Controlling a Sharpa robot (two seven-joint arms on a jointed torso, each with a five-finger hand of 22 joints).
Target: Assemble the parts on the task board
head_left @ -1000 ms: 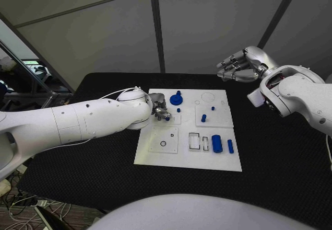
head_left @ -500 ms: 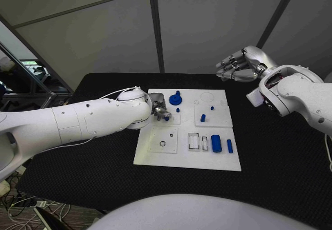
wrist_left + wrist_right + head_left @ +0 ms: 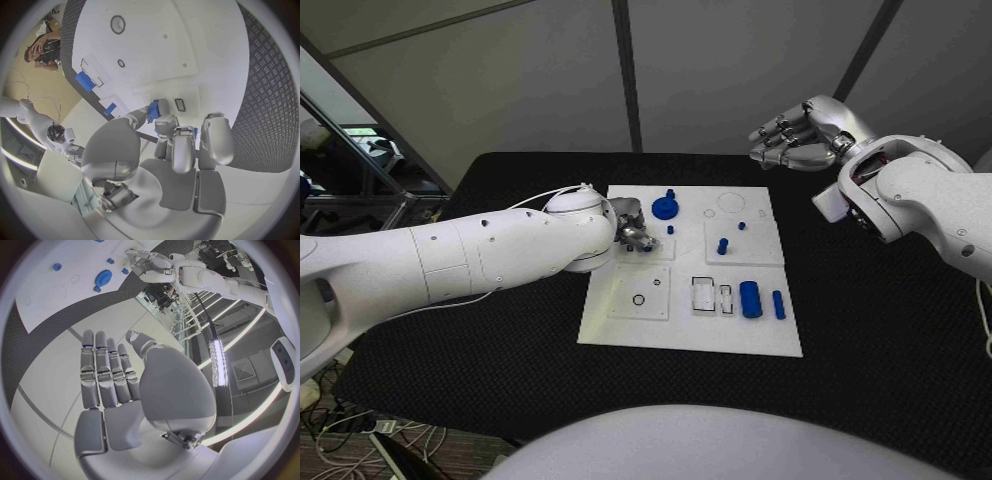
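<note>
- Head view: silver left hand [image 3: 633,230] over the white rectangular task board's [image 3: 692,338] left upper area, pinching a small blue part [image 3: 152,111] between thumb and fingers, evidently to seat it there.
- Silver right hand [image 3: 795,138], fingers straight and together, holds nothing; raised beyond the board's far edge, probably kept clear.
- Blue gear-like disc [image 3: 666,208] lies just beside the left hand.

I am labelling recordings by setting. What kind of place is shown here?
Probably a robotics lab or test cell: a black table carries a white task board with small blue parts, grey partition panels stand behind, and the left hand works on the board.
</note>
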